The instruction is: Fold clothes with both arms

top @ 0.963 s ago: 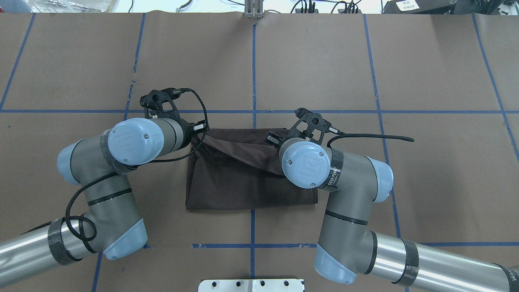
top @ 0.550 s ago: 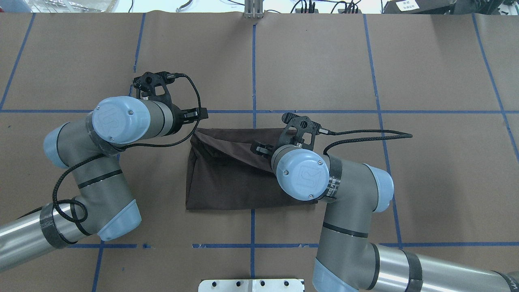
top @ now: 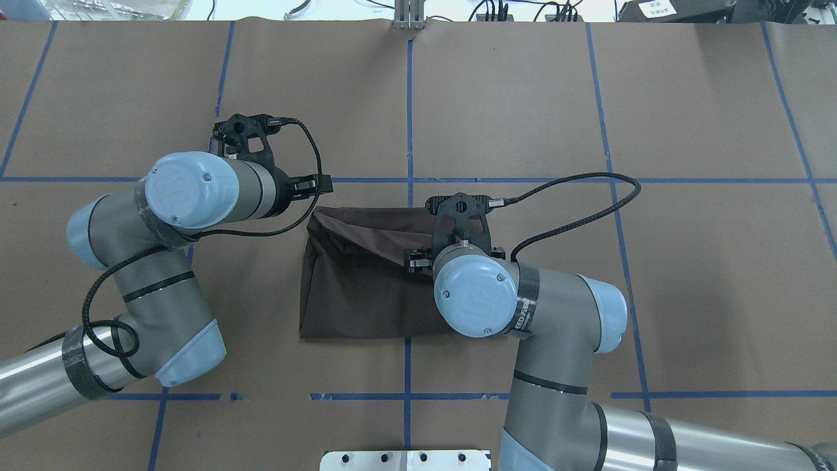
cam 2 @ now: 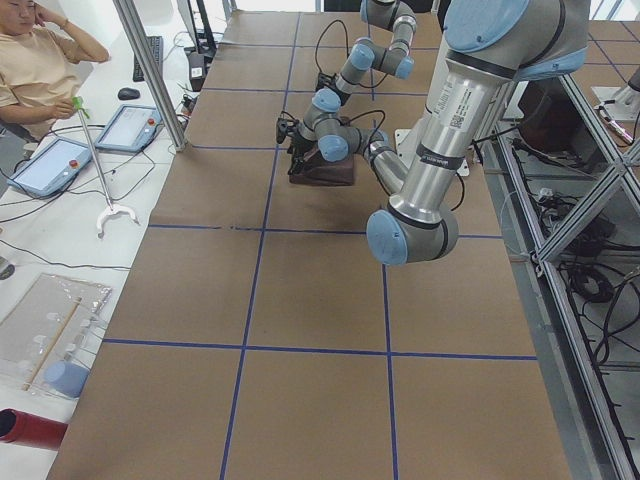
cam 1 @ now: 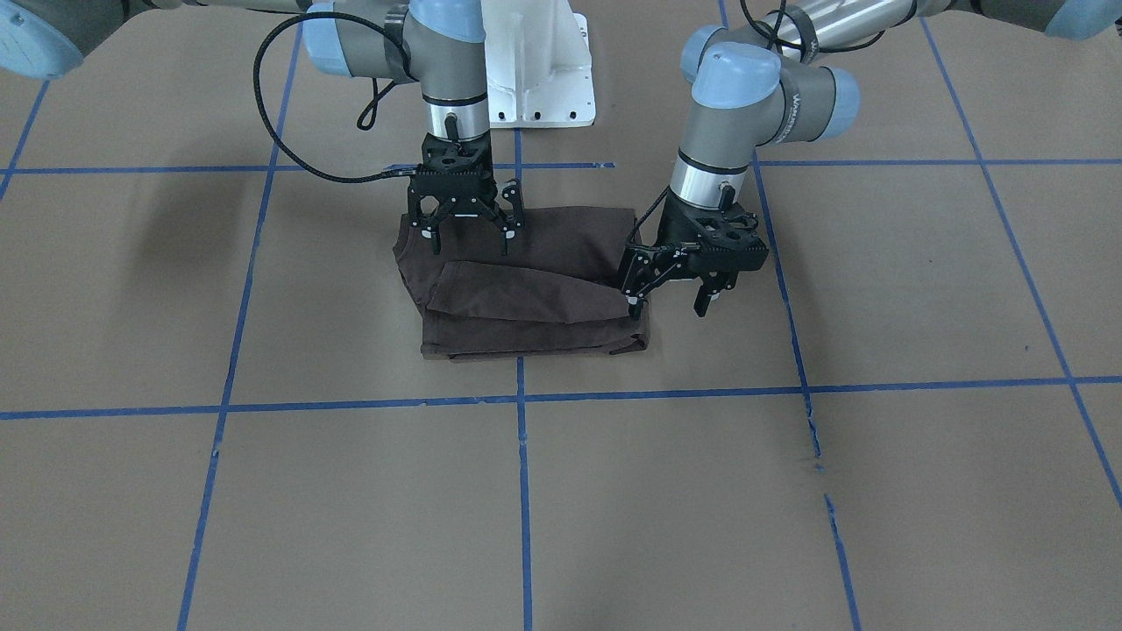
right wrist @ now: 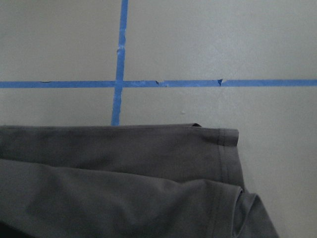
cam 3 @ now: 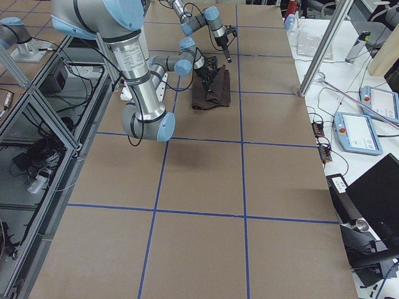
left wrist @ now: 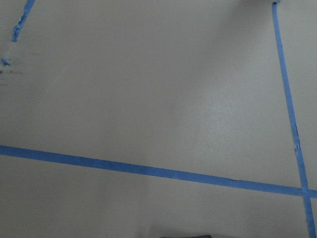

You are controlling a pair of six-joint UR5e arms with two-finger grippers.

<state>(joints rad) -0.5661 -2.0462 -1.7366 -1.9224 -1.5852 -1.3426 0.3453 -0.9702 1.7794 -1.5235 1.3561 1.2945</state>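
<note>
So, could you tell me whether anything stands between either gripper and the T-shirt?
Nothing visible does. The right gripper hangs open directly above the folded T-shirt, and the left gripper is open right beside its edge on the robot's left side.

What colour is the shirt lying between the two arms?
The shirt is plain dark brown, clearest in the exterior front-facing view.

I have the left gripper [cam 1: 668, 302] and the right gripper [cam 1: 471, 241] tilted, both low, jaws spread apart.
</note>
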